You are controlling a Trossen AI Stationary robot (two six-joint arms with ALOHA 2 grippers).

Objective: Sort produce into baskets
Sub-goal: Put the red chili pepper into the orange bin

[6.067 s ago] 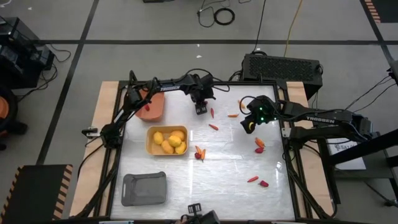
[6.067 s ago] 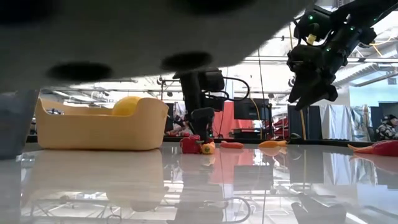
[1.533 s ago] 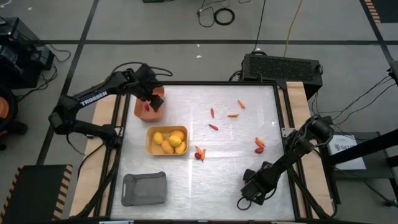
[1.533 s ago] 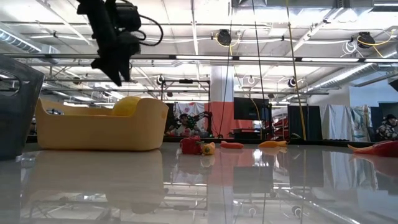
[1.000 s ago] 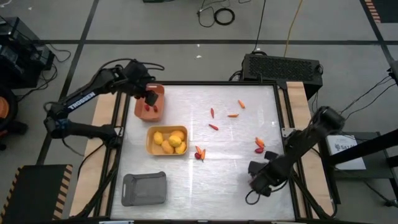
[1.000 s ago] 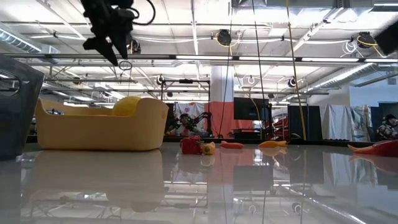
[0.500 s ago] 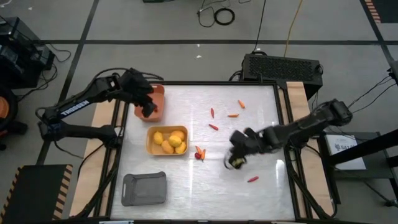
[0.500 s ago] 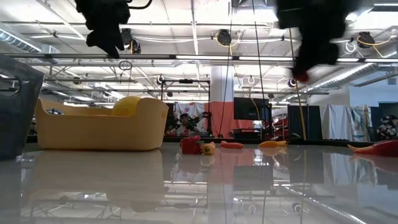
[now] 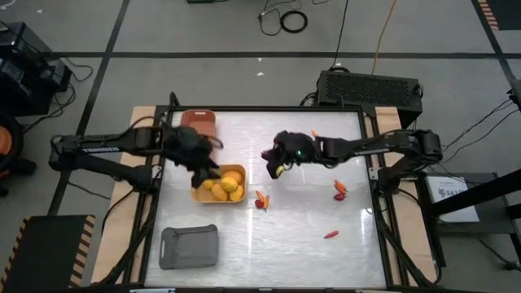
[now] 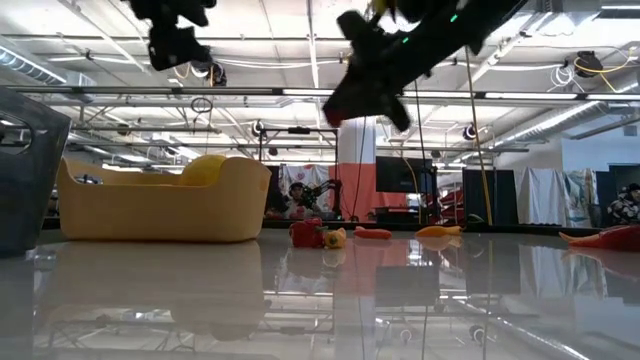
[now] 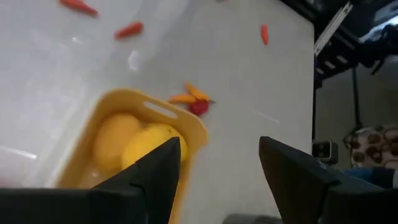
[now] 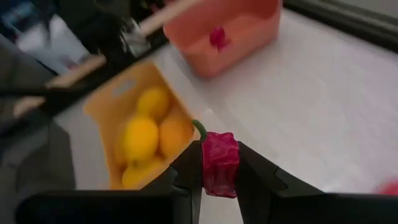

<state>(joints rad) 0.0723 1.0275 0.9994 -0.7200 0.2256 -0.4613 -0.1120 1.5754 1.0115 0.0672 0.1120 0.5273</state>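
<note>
- The right hand [image 9: 275, 165] is seen above the tabletop [image 9: 326, 203], clenched on a dark red pepper-like piece [image 12: 219, 163] with a green stem.
- The left hand [image 9: 205, 168] is held over the yellow basket [image 9: 198, 193], fingers [image 11: 297, 174] parted, nothing grasped.
- Yellow-orange fruits [image 9: 221, 185] are seen lying in the yellow basket.
- A small red piece [image 12: 217, 36] is seen inside the salmon-orange basket [image 9: 199, 119].
- The grey basket [image 9: 189, 247] is placed at the tabletop's near left corner.
- Loose orange and red sticks [image 9: 260, 198] are scattered beside the yellow basket and farther right.
- No readable writing can be made out.
</note>
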